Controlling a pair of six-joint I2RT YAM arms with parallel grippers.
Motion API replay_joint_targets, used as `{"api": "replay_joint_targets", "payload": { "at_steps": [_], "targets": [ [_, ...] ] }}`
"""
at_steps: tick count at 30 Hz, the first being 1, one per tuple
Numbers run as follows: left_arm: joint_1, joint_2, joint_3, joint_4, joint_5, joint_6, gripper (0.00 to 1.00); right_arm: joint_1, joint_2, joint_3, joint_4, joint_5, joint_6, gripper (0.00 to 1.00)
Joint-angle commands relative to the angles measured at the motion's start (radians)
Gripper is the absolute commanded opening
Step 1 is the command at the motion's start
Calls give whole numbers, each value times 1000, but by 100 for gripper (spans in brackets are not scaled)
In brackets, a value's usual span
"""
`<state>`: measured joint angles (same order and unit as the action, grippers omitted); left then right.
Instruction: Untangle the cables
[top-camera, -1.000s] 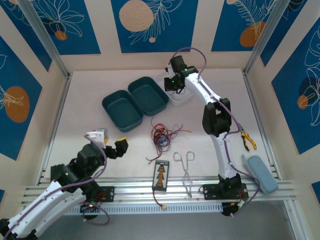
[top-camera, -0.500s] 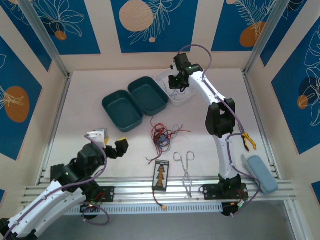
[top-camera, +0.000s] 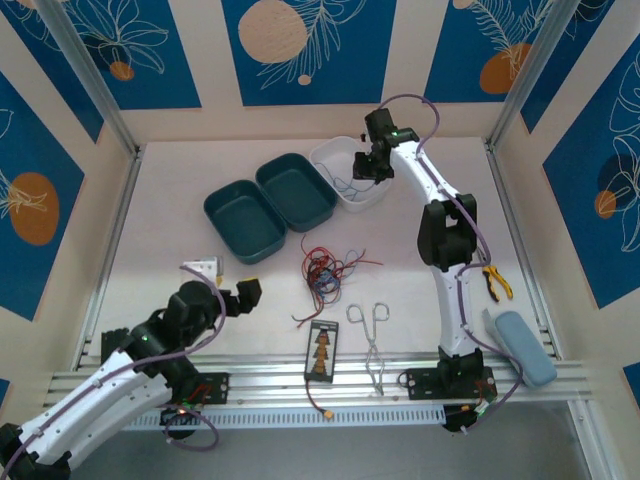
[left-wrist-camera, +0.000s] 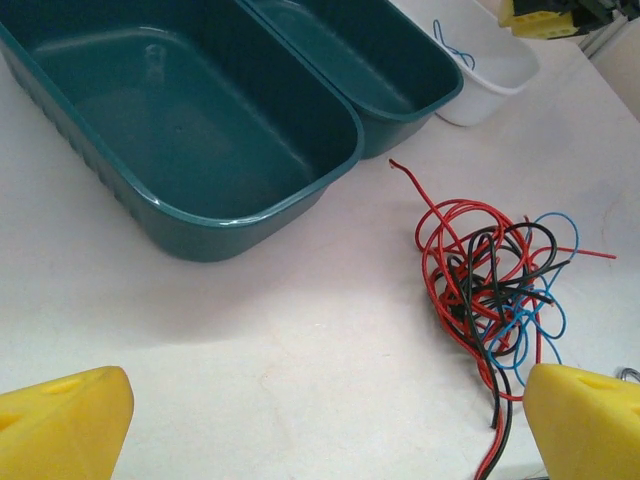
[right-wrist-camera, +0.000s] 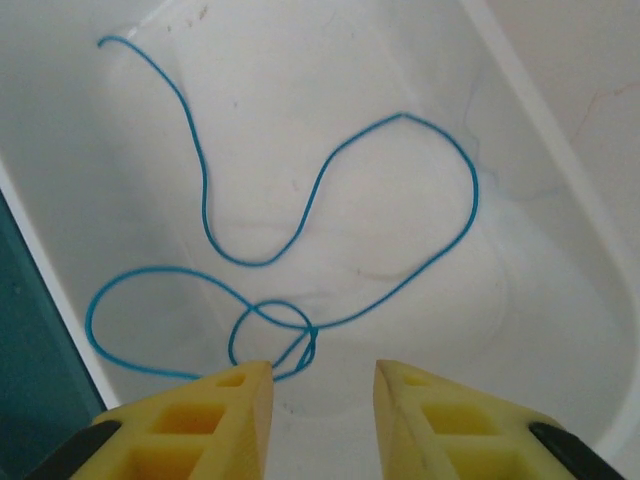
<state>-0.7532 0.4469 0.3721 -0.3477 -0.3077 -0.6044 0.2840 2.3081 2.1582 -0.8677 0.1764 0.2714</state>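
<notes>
Bearing two dark teal plastic tubs (top-camera: 243, 222) and a white plastic tray (top-camera: 352, 198), the pale counter (top-camera: 160, 230) lies under the right tool (right-wrist-camera: 322, 372), fingers apart and empty above the tray, and the widely spread left tool (left-wrist-camera: 330, 410), with tangled red, blue and black cables (left-wrist-camera: 490, 280) mid-counter and one loopy blue cable (right-wrist-camera: 205, 195) inside the tray.

The right gripper (top-camera: 372, 165) has swung rightward over the white tray (top-camera: 352, 200). Its fingers (right-wrist-camera: 235, 405) have parted, and a blue cable (right-wrist-camera: 330, 180) now lies loose on the tray floor. The left arm (top-camera: 185, 312) has sunk slightly.
</notes>
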Motion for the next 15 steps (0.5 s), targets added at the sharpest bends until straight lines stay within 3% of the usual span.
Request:
{"api": "replay_joint_targets", "payload": {
  "at_steps": [1,6,15],
  "targets": [
    [-5,22,26,41,-8,-14,100,24,-139,-82,25,-27,17,35],
    [-6,95,43,90,-14,-14,100,82,-316,-321,117,-11,69,43],
    [-5,333,123,202,26,10,100,196,-615,-763,206,49,229,43]
  ]
}}
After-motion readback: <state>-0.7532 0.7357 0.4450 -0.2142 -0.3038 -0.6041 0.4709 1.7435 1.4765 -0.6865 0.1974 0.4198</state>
